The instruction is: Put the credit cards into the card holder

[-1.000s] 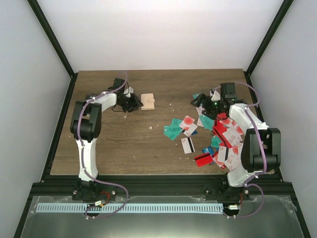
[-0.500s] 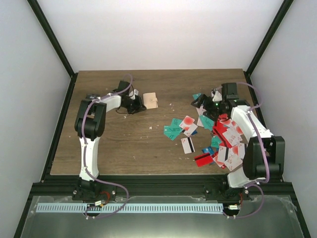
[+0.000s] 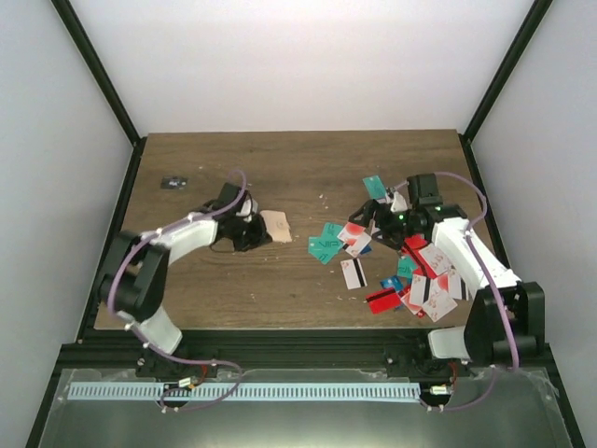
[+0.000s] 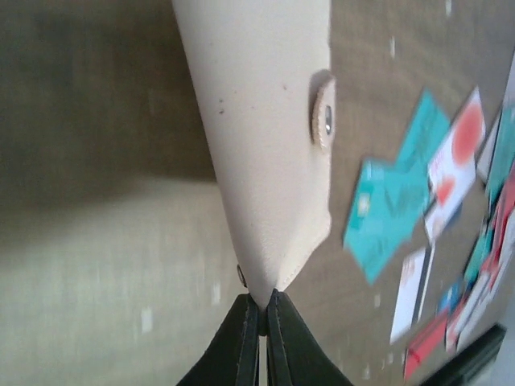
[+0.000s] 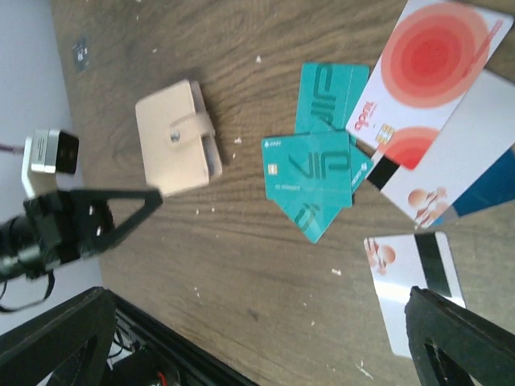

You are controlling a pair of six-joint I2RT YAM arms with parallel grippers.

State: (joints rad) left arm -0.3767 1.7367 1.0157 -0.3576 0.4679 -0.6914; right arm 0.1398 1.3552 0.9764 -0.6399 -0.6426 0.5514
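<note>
Barely started: the card holder [image 3: 276, 225] is snapped shut, and the left gripper [image 4: 259, 310] is pinched tight on one corner of it, with no card inside as far as can be seen. All the credit cards [image 3: 422, 269] lie scattered to the right of the holder. The right gripper [image 3: 378, 218] hovers over the cards nearest the holder, jaws wide and empty; opening and loading are not yet done.
</note>
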